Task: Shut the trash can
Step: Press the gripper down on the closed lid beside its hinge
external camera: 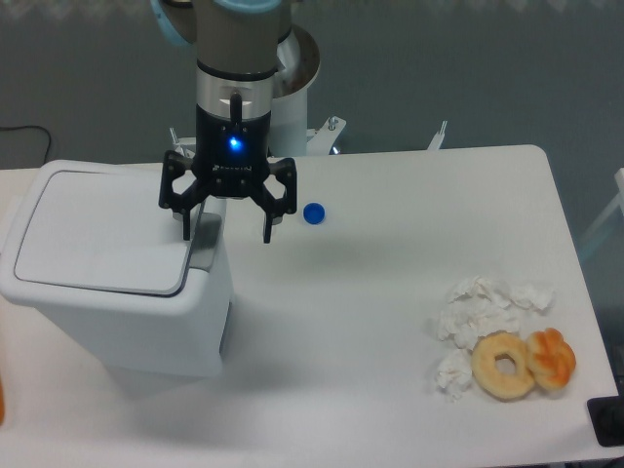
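Trash can (pixel 107 283) contents hidden under lid (pixel 102 234)

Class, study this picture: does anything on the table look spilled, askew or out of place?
Yes. Crumpled white tissues lie loose near the table's right edge, beside a plain ring donut and an orange-glazed pastry sitting directly on the white table. A small blue bottle cap sits alone. The large white plastic trash can has its lid down flat.
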### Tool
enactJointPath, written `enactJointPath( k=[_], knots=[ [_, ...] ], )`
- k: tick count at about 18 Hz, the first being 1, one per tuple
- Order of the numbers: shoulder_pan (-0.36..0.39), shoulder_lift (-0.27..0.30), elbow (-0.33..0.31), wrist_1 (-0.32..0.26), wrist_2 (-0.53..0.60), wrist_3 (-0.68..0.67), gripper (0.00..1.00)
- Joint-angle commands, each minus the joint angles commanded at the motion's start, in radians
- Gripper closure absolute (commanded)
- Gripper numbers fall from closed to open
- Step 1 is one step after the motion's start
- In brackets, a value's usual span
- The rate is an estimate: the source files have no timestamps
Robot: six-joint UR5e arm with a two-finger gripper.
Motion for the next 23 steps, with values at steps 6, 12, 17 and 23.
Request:
enactJointPath(
  k=[6, 12, 17, 23],
  knots=[
    [-0.002, -0.008, 0.0, 0.0, 0.0, 0.0, 0.0],
    [0.0, -0.012, 0.0, 0.0, 0.0, -0.002, 0.0],
    [-0.002, -0.018, 0.0, 0.0, 0.0, 0.0, 0.0],
    [0.0, -0.017, 0.002, 0.0, 0.003, -0.002, 0.0]
  ],
)
